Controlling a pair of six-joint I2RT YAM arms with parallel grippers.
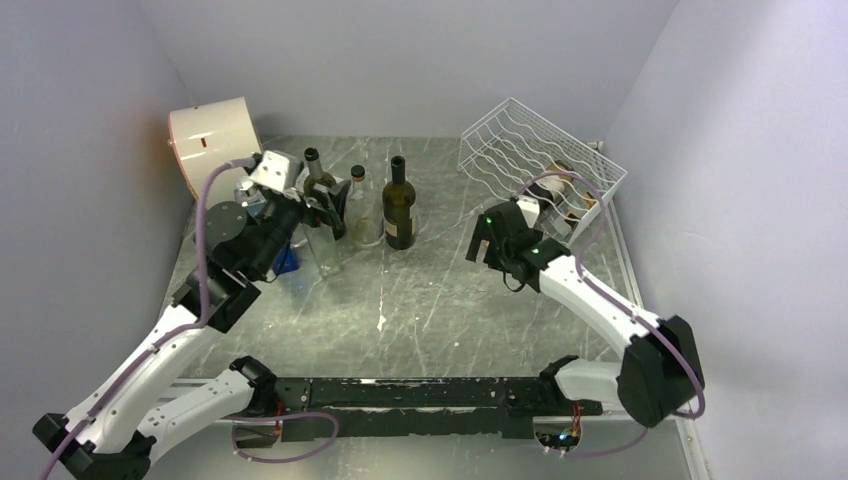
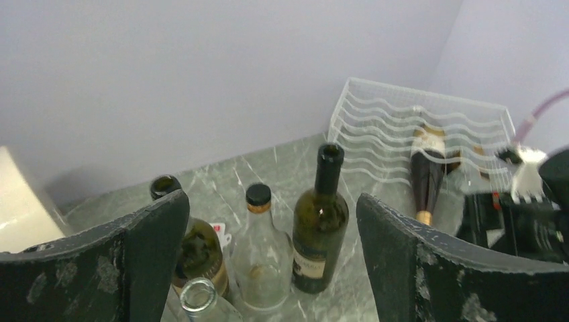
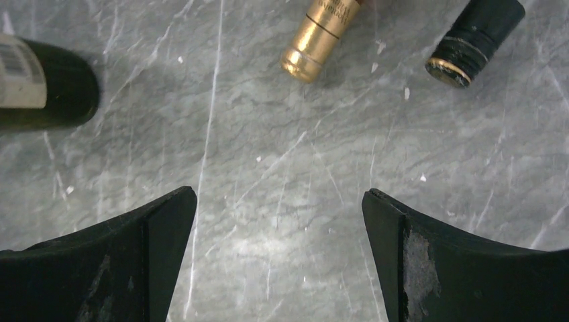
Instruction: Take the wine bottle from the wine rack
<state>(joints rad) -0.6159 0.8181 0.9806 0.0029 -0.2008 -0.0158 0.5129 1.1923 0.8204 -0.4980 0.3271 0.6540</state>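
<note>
Grey table [image 1: 430,300]: wine bottle [image 2: 427,176] (gold-capped) in wine rack [image 1: 520,135].

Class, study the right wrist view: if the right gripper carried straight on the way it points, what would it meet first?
Most likely the bare table: the open right gripper points down at it, short of the gold-foil bottle neck. Depth is hard to judge.

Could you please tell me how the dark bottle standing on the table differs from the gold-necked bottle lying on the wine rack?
The standing bottle is upright on the table; the gold-necked bottle lies on its side in the wine rack. The standing bottle's mouth is open and bare, while the gold-necked bottle's neck is wrapped in gold foil. Both are dark glass.
</note>
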